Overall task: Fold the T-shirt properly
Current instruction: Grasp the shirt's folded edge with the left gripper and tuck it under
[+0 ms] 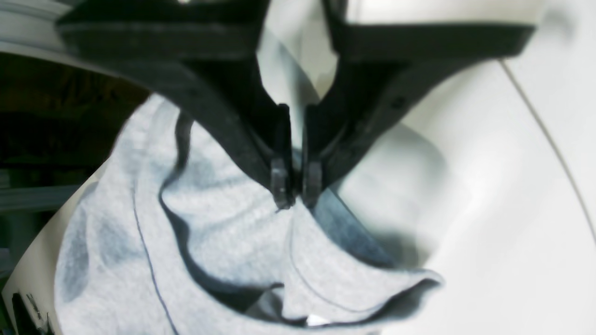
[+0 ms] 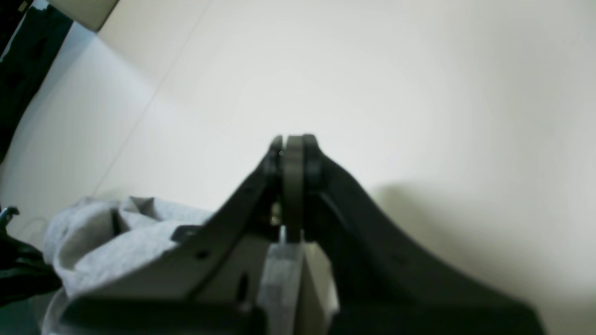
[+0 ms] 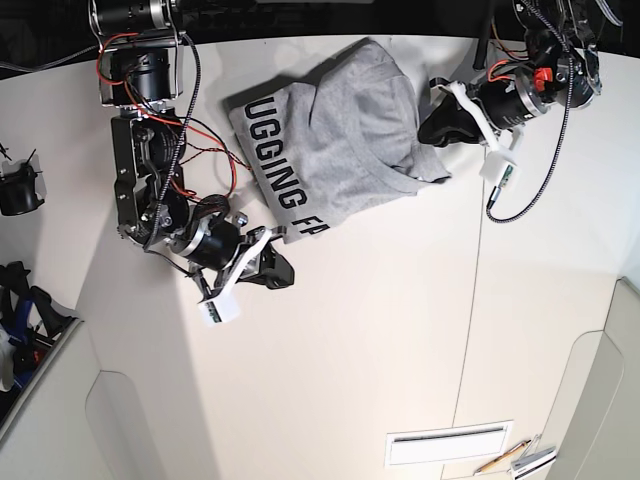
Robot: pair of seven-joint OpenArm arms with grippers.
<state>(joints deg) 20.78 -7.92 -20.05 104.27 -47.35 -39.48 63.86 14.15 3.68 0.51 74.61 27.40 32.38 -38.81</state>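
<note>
Soft, limp heather-grey cotton T-shirt (image 3: pixel 340 140) droops; take hems or corners. Left gripper (image 1: pixel 294 188) pinches its fabric. Right gripper (image 2: pixel 293 153) is shut on nothing.

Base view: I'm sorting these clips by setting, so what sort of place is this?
Likely a robotics lab bench: a plain white table, a T-shirt between the left gripper and right gripper, exposed wiring.

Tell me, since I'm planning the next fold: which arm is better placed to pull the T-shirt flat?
Left. The left gripper is pinching the T-shirt; the right gripper is shut beside its lettered corner.
</note>
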